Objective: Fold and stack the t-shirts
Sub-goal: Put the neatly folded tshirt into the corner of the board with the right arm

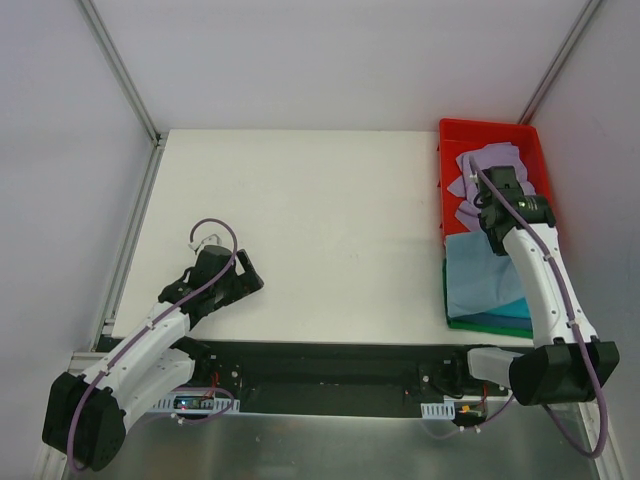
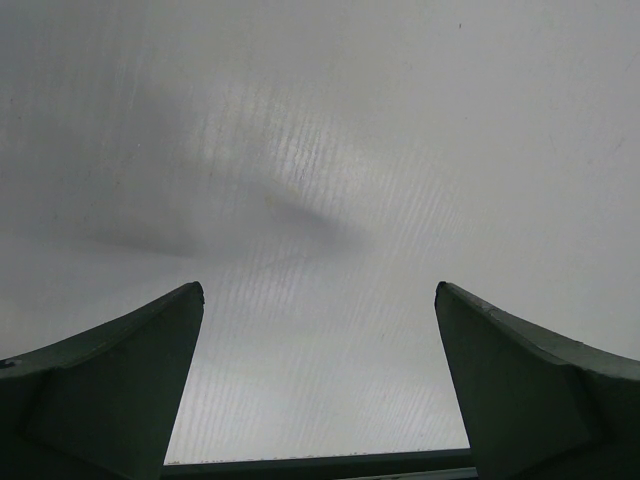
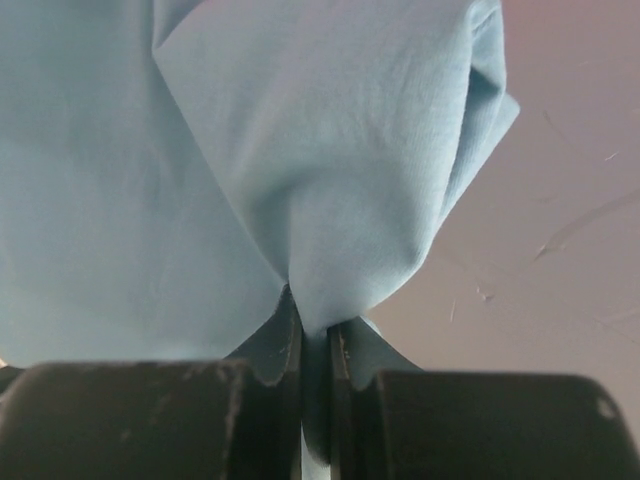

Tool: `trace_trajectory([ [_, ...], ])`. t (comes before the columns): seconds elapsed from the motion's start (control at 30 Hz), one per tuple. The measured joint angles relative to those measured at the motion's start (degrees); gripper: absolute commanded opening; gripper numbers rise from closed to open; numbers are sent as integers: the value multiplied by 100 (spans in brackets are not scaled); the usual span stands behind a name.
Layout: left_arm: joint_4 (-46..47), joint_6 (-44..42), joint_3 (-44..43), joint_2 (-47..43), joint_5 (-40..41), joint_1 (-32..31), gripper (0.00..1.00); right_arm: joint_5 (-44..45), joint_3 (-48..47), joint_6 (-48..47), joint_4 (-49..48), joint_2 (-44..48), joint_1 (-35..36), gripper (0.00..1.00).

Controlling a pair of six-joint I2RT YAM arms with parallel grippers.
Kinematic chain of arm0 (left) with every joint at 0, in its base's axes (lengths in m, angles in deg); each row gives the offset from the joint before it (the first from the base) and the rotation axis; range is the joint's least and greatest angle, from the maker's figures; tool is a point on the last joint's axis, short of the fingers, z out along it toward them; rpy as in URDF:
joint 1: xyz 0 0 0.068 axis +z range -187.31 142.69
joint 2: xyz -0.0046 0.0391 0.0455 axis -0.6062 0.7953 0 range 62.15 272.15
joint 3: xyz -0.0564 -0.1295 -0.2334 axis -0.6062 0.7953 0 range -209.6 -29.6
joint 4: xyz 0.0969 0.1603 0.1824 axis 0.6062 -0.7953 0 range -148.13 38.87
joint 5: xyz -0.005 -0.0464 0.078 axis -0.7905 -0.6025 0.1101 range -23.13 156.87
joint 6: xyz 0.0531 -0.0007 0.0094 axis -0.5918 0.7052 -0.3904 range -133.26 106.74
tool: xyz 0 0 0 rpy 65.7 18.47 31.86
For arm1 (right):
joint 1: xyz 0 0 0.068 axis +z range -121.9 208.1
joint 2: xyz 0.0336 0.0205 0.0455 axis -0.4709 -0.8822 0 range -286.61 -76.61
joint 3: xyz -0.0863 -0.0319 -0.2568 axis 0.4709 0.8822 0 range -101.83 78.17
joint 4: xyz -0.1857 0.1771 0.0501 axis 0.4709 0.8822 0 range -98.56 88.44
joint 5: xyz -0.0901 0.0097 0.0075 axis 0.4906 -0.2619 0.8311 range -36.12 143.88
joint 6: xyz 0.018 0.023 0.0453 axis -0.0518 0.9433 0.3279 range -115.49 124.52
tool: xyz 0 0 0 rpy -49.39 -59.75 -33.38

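At the pick-up step, gripping a fold of the light blue t-shirt [image 3: 330,200] in the red bin [image 1: 480,127] with the right claw [image 3: 312,322] nipped narrow, left claw [image 1: 250,284] gaping wide over the worktop [image 1: 330,220]; next, probably opening the right claw and letting the cloth go over the bin.

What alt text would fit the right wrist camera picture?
The right tool pinches a fold of light blue cloth, which bunches above it and fills most of the frame. A scratched pinkish surface shows at right.
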State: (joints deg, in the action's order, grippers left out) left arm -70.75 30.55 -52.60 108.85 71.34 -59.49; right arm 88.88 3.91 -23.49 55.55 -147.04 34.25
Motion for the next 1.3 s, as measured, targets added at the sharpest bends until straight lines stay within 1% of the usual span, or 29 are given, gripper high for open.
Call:
trace_trajectory([
  [0.23,-4,-39,0,-120,4,0,99,-101,680,-76,-662,-68,-455,0],
  [0.4,-7,-39,0,-184,7,0,99,-33,1095,-26,-1051,-87,-586,0],
  [0.43,-9,-39,0,-184,7,0,99,-4,1143,-4,-1104,-96,-623,2],
  [0.5,-20,-42,0,-184,7,0,99,79,1163,37,-1163,-142,-723,9],
  [0.53,-22,-44,0,-184,7,0,99,133,1163,74,-1198,-166,-769,15],
  [0.57,-24,-44,0,-184,7,0,99,199,1163,109,-1233,-192,-813,27],
  [0.6,-28,-44,0,-184,7,0,99,240,1165,166,-1257,-210,-835,44],
  [0.63,-35,-44,0,-184,7,0,99,269,1165,221,-1276,-221,-852,52],
  [0.67,-35,-44,0,-184,7,0,99,330,1165,238,-1309,-234,-881,71],
  [0.73,-35,-46,0,-184,7,0,99,422,1165,361,-1355,-240,-938,96],
  [0.93,-35,-46,0,-184,9,0,99,774,1158,743,-1436,-225,-1014,96],
  [1.03,-37,-46,0,-184,11,0,99,682,1156,1163,-1519,-28,-1027,96],
  [1.1,-37,-44,0,-184,11,0,99,367,1156,1434,-1622,284,-1040,96],
  [1.17,-37,-46,0,-184,11,0,99,-155,1174,1637,-1788,743,-1047,96],
  [1.23,-37,-46,0,-201,11,0,99,-791,1287,1775,-2055,1270,-1047,96],
  [1.3,-39,-52,-2,-275,11,0,99,-1751,1582,1912,-2439,1910,-1056,96],
])
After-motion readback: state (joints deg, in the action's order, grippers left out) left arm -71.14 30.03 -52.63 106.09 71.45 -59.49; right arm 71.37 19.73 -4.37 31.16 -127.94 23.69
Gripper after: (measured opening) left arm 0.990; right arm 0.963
